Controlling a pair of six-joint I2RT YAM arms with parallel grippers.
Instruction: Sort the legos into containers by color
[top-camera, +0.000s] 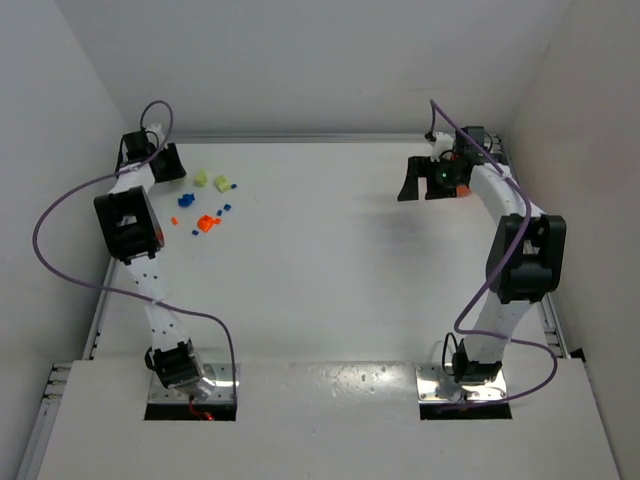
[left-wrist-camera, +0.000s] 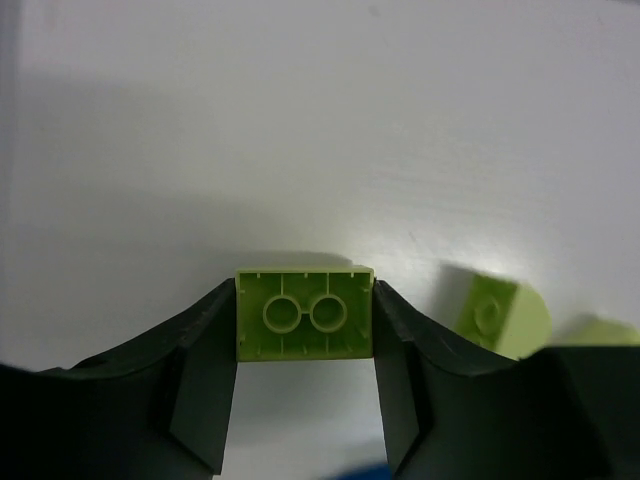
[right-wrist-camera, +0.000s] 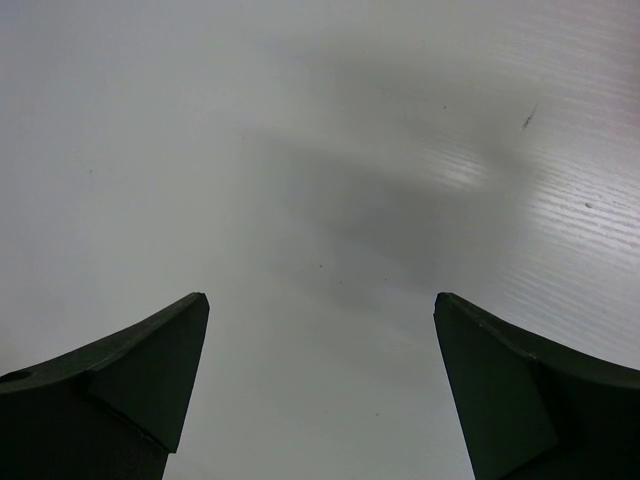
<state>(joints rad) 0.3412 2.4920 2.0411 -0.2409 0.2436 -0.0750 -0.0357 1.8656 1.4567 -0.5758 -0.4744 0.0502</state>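
Step in hand: pick-up of one yellow-green brick (left-wrist-camera: 304, 314) by the left claw (left-wrist-camera: 305, 296). The task is at an early stage: the other legos (top-camera: 205, 203) lie scattered near the far left corner of the tabletop (top-camera: 330, 280), none of them in a container.

Left claw: about half open, closed on the yellow-green brick. Both fingers (left-wrist-camera: 205, 345) press flat against the short sides of the brick, whose hollow underside faces the wrist camera. Whether the brick is clear of the tabletop cannot be told. A second yellow-green brick (left-wrist-camera: 502, 316) lies just beside the right-hand finger and is not touched.

Right claw (right-wrist-camera: 321, 297): jaws wide apart, holding nothing, over bare tabletop near the far right corner.

Container: an orange shape (top-camera: 458, 189) beside the right wrist is probably the bowl. The top view is too small to confirm this, and the right wrist view does not show it.

Next move, as judged:
1. Raise the left claw straight up, so that the neighbouring brick is not dragged along.
2. Carry the brick across the tabletop to the container.
3. Centre it over one compartment before release, since the brick is small and a release off-centre may land it in the wrong colour group
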